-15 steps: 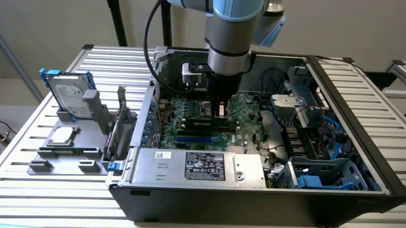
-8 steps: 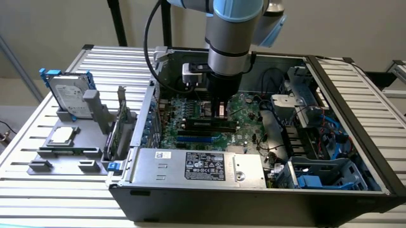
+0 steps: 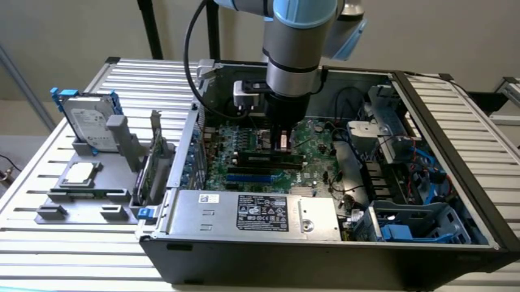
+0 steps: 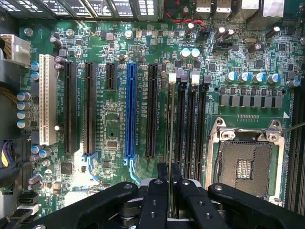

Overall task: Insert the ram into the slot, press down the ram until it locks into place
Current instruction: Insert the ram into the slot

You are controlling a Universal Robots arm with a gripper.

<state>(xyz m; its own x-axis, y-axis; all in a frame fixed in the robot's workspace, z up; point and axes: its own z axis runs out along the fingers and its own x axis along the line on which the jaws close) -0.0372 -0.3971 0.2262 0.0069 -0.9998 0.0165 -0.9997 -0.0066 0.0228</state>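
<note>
Pinching the ram (image 4: 170,129) thin edge up in the gripper (image 4: 170,179), lining it along the outermost black slot (image 4: 175,114); seated or not, impossible telling. Squeezing close beside neighbouring slots (image 4: 193,124), processor socket (image 4: 245,160) well apart. Getting, from the exterior view, case walls (image 3: 325,261) boxing in the arm (image 3: 293,67).

Ram (image 4: 170,129): long thin stick w/ dark chips, upright on its long edge, pinched mid-length in hand (image 4: 169,183), lined up along slot (image 4: 173,109). Slot: long, narrow, black, white end clip, outermost of 4 parallel.
</note>
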